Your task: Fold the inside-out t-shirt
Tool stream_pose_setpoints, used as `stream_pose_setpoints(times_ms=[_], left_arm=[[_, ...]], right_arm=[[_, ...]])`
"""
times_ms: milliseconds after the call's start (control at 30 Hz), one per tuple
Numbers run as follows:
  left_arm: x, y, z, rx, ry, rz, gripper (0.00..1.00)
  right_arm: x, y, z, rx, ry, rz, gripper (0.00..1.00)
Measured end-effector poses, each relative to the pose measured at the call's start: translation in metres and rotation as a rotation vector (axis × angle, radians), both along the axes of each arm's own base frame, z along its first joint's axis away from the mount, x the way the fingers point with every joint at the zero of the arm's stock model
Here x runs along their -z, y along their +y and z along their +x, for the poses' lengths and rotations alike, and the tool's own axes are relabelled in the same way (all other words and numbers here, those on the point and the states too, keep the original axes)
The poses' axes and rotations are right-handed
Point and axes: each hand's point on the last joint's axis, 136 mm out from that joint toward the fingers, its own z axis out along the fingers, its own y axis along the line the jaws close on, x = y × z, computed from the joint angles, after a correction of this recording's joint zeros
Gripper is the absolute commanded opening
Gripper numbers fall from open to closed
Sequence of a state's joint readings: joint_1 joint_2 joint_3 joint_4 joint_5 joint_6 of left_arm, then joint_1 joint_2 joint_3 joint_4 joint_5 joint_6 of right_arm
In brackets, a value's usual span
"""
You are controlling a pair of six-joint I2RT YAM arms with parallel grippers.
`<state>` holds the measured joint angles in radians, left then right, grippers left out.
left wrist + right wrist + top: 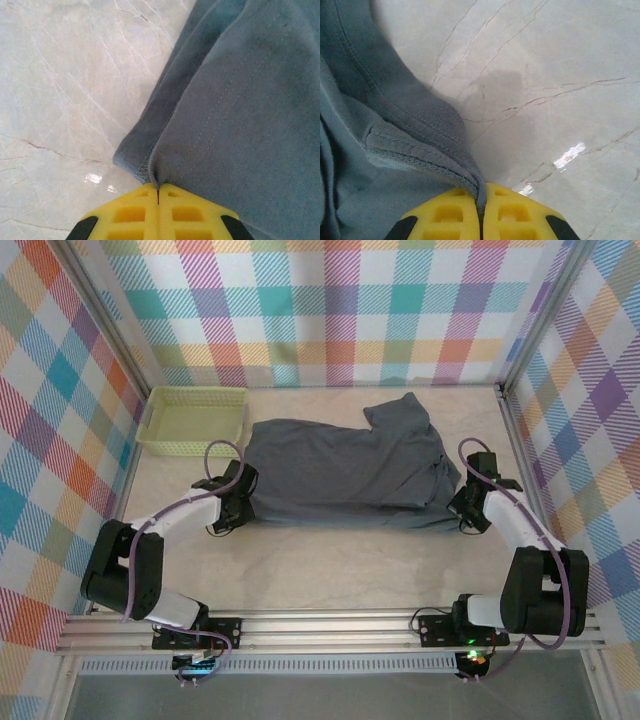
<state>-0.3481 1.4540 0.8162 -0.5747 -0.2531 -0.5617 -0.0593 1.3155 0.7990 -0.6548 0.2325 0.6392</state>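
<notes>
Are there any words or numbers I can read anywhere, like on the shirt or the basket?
None to read.
The plain slate blue-grey cloth t-shirt shows no print or label writing.
The pale yellow-green plastic mesh basket has no label.
The checked colourful walls show a pattern, no letters.
The yellow plastic fingers are blank.

From my screen, the table point(330, 570) is a pale, marble-look surface with thin brown veins running across it. Walls point(340, 310) close it in at the back, left and right, all covered in a pastel plaid of pink, teal, orange, yellow and purple on white. A grey metal post point(108, 330) stands in the back left corner. A silver aluminium rail point(330, 625) runs along the near edge. The light is soft and even, and in the right wrist view I see a small bright glare point(568, 156) on the tabletop.
</notes>
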Motion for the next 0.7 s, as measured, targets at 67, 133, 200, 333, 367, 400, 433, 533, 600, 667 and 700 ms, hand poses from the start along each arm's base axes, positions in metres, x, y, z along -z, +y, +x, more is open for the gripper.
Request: stream_pose_setpoints(times_ms=[67,133,200,333,367,400,433,533,600,667,700], left_arm=[[-0.004,0.001,0.001,0.0,-0.014,0.005,0.0],[-0.009,0.004,0.001,-0.005,-0.032,0.015,0.0],[-0.013,0.008,0.0,-0.012,-0.044,0.027,0.0],[-0.011,0.015,-0.007,-0.024,-0.032,0.037,0.0],[-0.011,0.015,-0.008,-0.025,-0.028,0.038,0.0],[-0.01,0.015,-0.009,-0.025,-0.023,0.035,0.0],[-0.009,0.014,-0.009,-0.023,-0.018,0.03,0.02],[-0.001,0.009,-0.012,-0.013,0.018,0.007,0.09],[0.004,0.007,-0.017,-0.009,0.049,-0.007,0.09],[0.006,0.006,-0.02,-0.008,0.066,-0.01,0.05],[0.005,0.007,-0.021,-0.01,0.067,-0.01,0.01]], right_arm=[[-0.006,-0.004,0.003,0.007,-0.006,-0.021,0.02],[-0.013,-0.007,0.006,0.012,-0.017,-0.038,0.02],[-0.019,-0.009,0.011,0.017,-0.034,-0.051,0.03],[-0.023,-0.011,0.009,0.02,-0.041,-0.059,0.05],[-0.023,-0.011,0.009,0.02,-0.042,-0.059,0.06],[-0.023,-0.011,0.007,0.02,-0.043,-0.059,0.07],[-0.022,-0.01,0.005,0.019,-0.042,-0.058,0.09],[-0.016,-0.007,-0.002,0.014,-0.029,-0.042,0.12],[-0.009,-0.005,-0.009,0.01,-0.011,-0.029,0.13],[-0.004,-0.004,-0.015,0.008,0.005,-0.026,0.14],[-0.002,-0.004,-0.018,0.009,0.01,-0.026,0.14]])
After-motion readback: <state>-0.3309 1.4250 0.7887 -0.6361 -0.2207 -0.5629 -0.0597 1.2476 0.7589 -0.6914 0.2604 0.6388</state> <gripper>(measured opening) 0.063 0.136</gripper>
